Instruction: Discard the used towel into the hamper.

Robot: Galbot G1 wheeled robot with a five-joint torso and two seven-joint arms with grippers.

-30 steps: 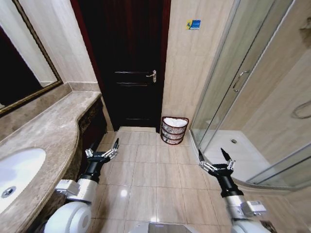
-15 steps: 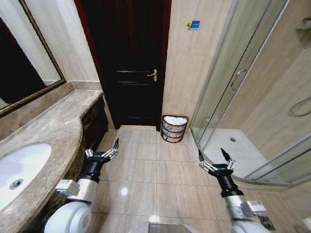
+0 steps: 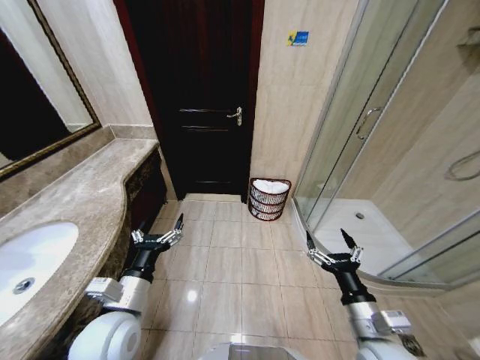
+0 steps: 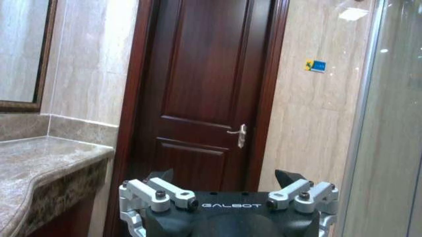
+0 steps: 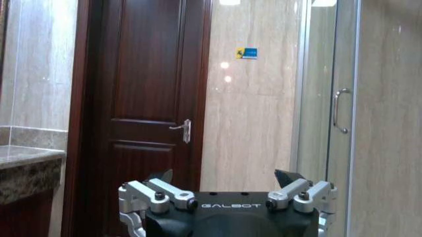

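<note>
Hamper (image 3: pixel 269 199) stands on the tiled floor (image 3: pixel 225 270) at the foot of the beige wall, between the dark door (image 3: pixel 196 97) and the glass shower enclosure (image 3: pixel 352 142), well ahead of both arms. White cloth shows at its rim; this is probably the towel (image 3: pixel 271 187) already lying inside, though at this range it could be a liner.

Left gripper (image 3: pixel 159 235) is held low in front of the robot, beside the edge of the marble worktop (image 3: pixel 82 202); fingers spread wide apart, nothing between them. Right gripper (image 3: pixel 334 248) is held at like height over the floor near the shower threshold; fingers likewise spread wide, empty. The wrist views confirm both: fingers (image 4: pixel 162 177) of the left and fingers (image 5: pixel 288 176) of the right stand apart with only the door and wall seen beyond.

Handling assessment: a towel is soft, light and limp, not fragile; it will sag and trail. Best pinched at a bunched fold near its middle so no loose end catches the rim. The hamper appears light and open-woven, and liable to tip if knocked.
</note>
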